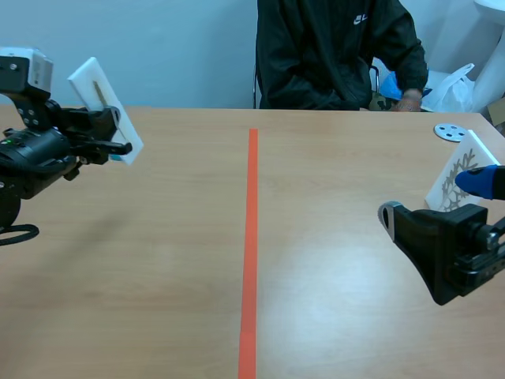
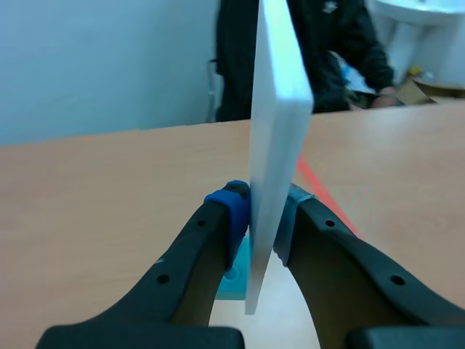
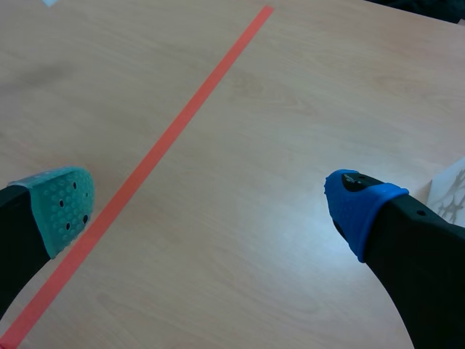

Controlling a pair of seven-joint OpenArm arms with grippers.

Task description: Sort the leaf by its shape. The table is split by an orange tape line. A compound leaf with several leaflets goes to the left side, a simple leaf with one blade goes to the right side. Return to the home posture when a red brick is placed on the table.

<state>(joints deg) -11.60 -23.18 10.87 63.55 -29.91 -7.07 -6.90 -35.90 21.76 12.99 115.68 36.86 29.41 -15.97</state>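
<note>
— Wooden table [image 1: 158, 260], orange tape line [image 1: 250, 237] running down its middle, and a person [image 1: 331, 55] in a dark jacket seated at the far side. Where's the leaf?

— On a white card [image 2: 280, 109]. The left gripper [image 2: 263, 211] has it clamped edge-on between both pads, held upright off the table, on the left of the line. I can't tell the leaf's shape on it; only a thin dark mark shows.

— And the other claw?

— The right gripper [image 3: 211, 207] sits low over the right half, spread wide with nothing between its fingers.

— Anything near it?

— A second card [image 1: 458, 178], tilted, printed with a many-leaflet sprig, just beside the blue-padded finger. Farther back lies a grey disc [image 1: 450, 132] with holes.
</note>
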